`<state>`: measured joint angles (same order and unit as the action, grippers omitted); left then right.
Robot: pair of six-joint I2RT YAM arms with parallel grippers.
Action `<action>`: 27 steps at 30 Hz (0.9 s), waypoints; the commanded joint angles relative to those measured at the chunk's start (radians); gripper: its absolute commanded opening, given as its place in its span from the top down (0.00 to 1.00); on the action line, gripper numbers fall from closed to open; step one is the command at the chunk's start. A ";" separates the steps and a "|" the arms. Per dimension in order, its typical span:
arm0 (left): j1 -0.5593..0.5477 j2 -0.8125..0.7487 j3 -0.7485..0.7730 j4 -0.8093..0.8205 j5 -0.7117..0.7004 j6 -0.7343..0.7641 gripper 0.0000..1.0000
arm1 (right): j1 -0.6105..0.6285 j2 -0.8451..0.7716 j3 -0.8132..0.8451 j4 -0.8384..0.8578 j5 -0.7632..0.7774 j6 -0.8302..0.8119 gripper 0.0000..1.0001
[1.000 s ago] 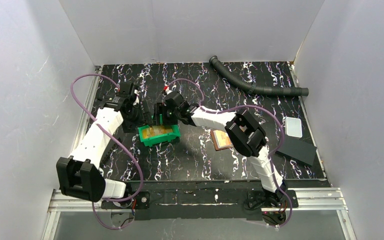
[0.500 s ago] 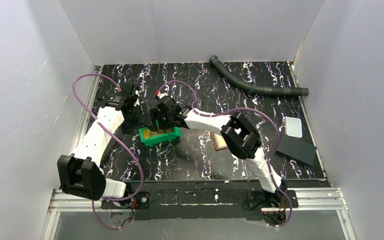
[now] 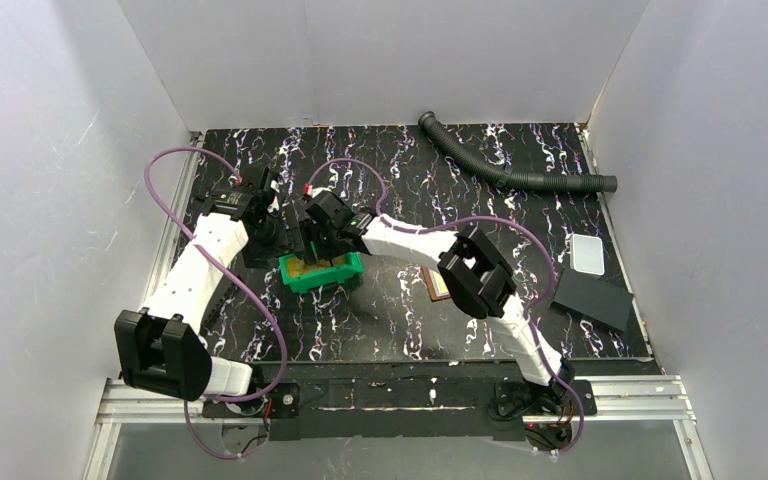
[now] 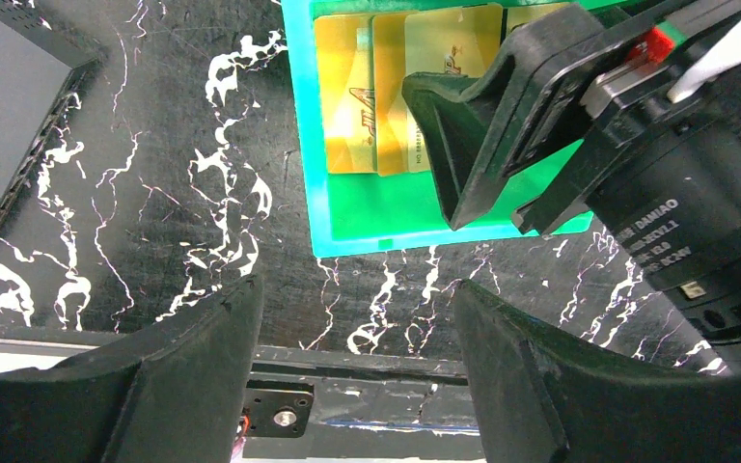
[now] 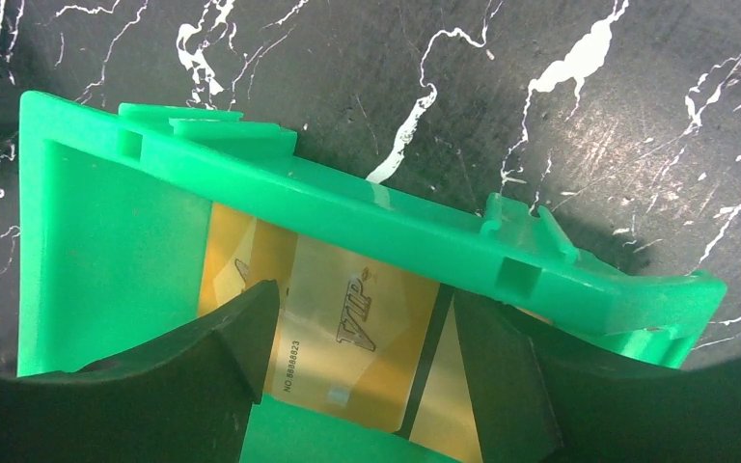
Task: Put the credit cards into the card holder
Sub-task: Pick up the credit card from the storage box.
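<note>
Bright, even light; faint, soft shadows.

Credit cards [image 4: 362, 106], left wrist view: a slanted dark "VIP" logo shows on two of the gold faces. A row of small digits runs along one edge, too fine to read from here.
Top card [image 5: 347, 342], right wrist view: "VIP" in dark slanted script at its middle, and "NO 88888823" in small print near its lower-left corner.
Black motor housing [image 4: 680, 217], left wrist view: white lettering that reads roughly "DAMIAO". The smaller lines under it are blurred.
Top external view: nothing legible.
</note>
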<state>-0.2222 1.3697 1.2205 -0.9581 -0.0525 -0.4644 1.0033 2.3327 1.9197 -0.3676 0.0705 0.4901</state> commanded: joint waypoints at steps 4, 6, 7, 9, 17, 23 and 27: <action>0.006 -0.002 0.009 -0.017 0.010 -0.004 0.30 | 0.017 0.001 0.048 -0.087 0.083 -0.041 0.23; 0.006 -0.001 0.007 -0.017 0.013 -0.006 0.30 | 0.018 -0.004 0.070 -0.102 0.077 -0.042 0.23; 0.006 0.001 0.005 -0.017 0.014 -0.006 0.30 | 0.018 -0.009 0.078 -0.105 0.072 -0.038 0.24; 0.006 0.001 0.002 -0.016 0.015 -0.006 0.30 | 0.020 -0.014 0.096 -0.112 0.069 -0.031 0.24; 0.006 -0.004 -0.006 -0.013 0.015 -0.007 0.30 | 0.030 0.010 0.142 -0.139 0.054 -0.028 0.27; 0.008 -0.010 -0.002 -0.024 -0.009 -0.012 0.29 | 0.044 0.053 0.179 -0.166 0.042 -0.001 0.25; 0.014 -0.010 0.018 -0.048 -0.053 -0.026 0.28 | 0.049 0.093 0.221 -0.204 0.047 0.025 0.24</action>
<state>-0.2193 1.3697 1.2201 -0.9629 -0.0542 -0.4772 1.0391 2.3851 2.0761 -0.5171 0.1130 0.4788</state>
